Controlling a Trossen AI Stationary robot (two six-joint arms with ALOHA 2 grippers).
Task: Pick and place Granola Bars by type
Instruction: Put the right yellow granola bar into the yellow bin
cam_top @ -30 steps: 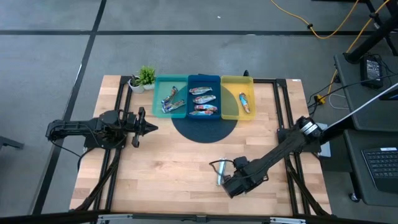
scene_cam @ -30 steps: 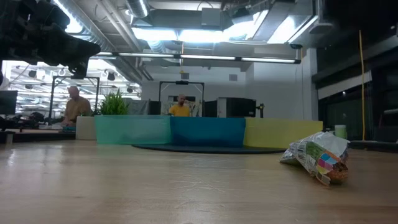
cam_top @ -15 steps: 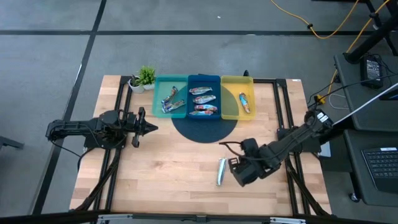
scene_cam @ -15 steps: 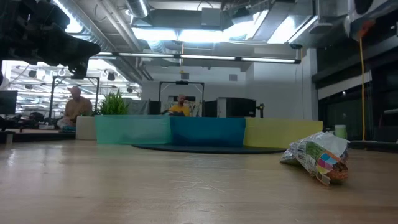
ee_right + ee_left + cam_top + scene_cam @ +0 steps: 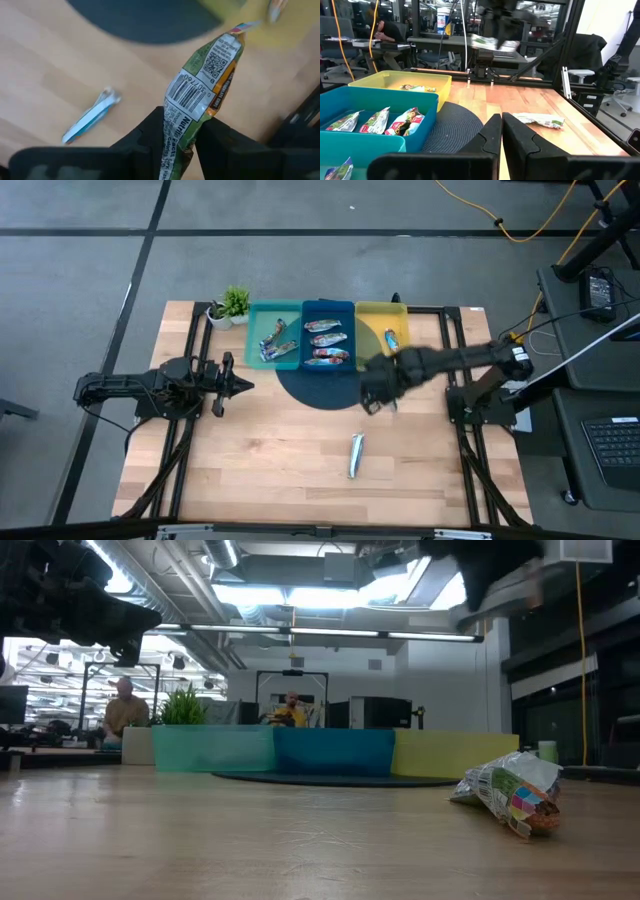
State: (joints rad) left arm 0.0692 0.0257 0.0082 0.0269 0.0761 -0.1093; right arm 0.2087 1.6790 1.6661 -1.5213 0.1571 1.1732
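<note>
My right gripper (image 5: 375, 388) hangs over the right edge of the dark round mat (image 5: 318, 390), in front of the yellow tray (image 5: 375, 315). It is shut on a green, orange and white granola bar (image 5: 205, 75). A silver bar (image 5: 355, 455) lies flat on the wood nearer the table's near edge; the low view shows this silver bar (image 5: 510, 790) too. More bars lie in the teal tray (image 5: 273, 340), the blue tray (image 5: 328, 340) and the yellow tray. My left gripper (image 5: 240, 387) waits shut at the left, touching nothing. My right gripper pinches the multicoloured bar between its two fingers near the middle of the wrapper (image 5: 182, 125), just below the barcode. The bar lies across the fingers and sticks out on both sides. The bar is lifted clear of the table.
The three trays stand side by side along the far edge, with a small potted plant (image 5: 232, 305) left of the teal one. Bare wood (image 5: 270, 450) spreads over the near half of the table. Black rails run along both sides. People sit in the room behind.
My right gripper has risen from the near right part of the table, beside the silver bar, and swung toward the far edge and the yellow tray, carrying the multicoloured bar. The silver bar has stayed where it lay.
</note>
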